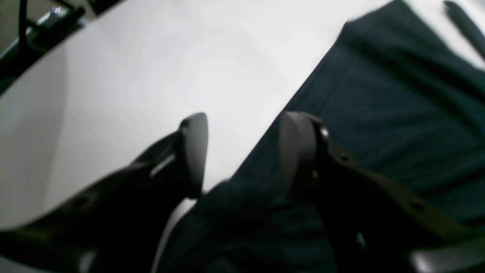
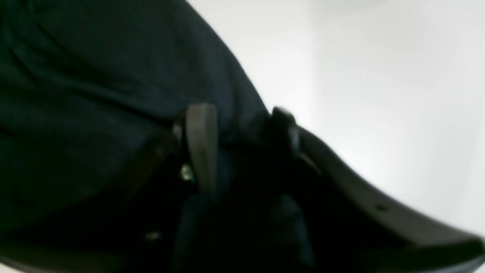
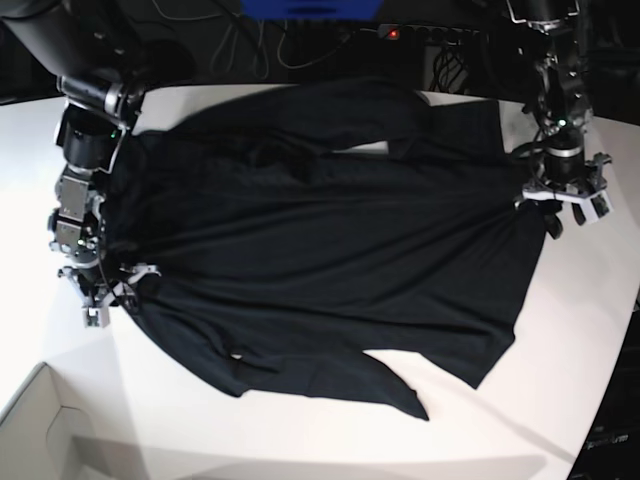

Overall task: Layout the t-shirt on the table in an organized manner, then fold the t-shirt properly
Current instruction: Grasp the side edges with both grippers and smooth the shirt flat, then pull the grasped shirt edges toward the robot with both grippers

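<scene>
T-shirt [image 3: 320, 250] fabric, plain black, lies spread across most of the white table [image 3: 590, 330], and we see its cloth rumpled along the top edge. At the base view's right edge our left gripper [image 1: 242, 151] hovers above the shirt's edge, its fingers apart and empty. At the opposite edge our right gripper [image 2: 242, 136] is closing on the shirt's border.

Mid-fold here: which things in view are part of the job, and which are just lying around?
Job: t-shirt; table; left gripper; right gripper.
Lying about: cardboard box; cables behind the table.
</scene>
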Robot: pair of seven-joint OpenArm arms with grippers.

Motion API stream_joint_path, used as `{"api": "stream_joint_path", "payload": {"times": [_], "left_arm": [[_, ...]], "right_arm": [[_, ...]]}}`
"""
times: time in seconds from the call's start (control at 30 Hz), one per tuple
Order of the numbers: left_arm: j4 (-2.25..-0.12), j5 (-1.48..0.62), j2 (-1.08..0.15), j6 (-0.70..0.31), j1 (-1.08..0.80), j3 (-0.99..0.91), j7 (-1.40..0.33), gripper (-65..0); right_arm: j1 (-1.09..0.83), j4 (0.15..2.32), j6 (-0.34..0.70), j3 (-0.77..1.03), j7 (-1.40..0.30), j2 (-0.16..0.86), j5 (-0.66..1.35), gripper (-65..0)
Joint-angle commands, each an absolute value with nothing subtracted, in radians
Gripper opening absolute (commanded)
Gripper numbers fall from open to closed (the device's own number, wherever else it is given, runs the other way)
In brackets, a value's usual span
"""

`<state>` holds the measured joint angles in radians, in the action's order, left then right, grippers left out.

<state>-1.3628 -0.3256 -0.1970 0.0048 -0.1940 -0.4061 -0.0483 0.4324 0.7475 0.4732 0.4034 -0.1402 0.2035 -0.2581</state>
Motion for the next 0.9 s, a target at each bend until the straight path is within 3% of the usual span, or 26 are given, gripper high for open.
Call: {"api": "stream_joint_path", "payload": {"times": [0.0,0.1,0.27,0.57,0.87], "left_arm": [[-1.383,-0.328,-0.208,0.004,-0.182,-0.412,-0.016,-35.2],[-1.383,-0.328,-0.208,0.004,-0.180,-0.410,-0.016,-35.2],[-1.385,-0.328,-0.208,0.004,-0.179,-0.410,-0.016,-35.2],[-1.379,-0.328,-0.206,0.004,-0.163,-0.403,-0.016,-35.2],[-1.385,-0.329,-0.173,0.002,-0.148,-0.341,-0.016,-35.2]], "right_arm": [[0.443,0.760,0.475,0.380,-0.139,0.213,-0.263,-50.8],[0.433,0.762,0.475,0.348,-0.143,0.234,-0.263,-65.0],[0.432,0.786,0.473,0.364,-0.145,0.262,-0.255,-65.0],[0.361,0.997,0.473,0.599,-0.145,0.234,-0.260,-65.0],[0.323,1.043,0.475,0.604,-0.145,0.206,-0.260,-65.0]]}}
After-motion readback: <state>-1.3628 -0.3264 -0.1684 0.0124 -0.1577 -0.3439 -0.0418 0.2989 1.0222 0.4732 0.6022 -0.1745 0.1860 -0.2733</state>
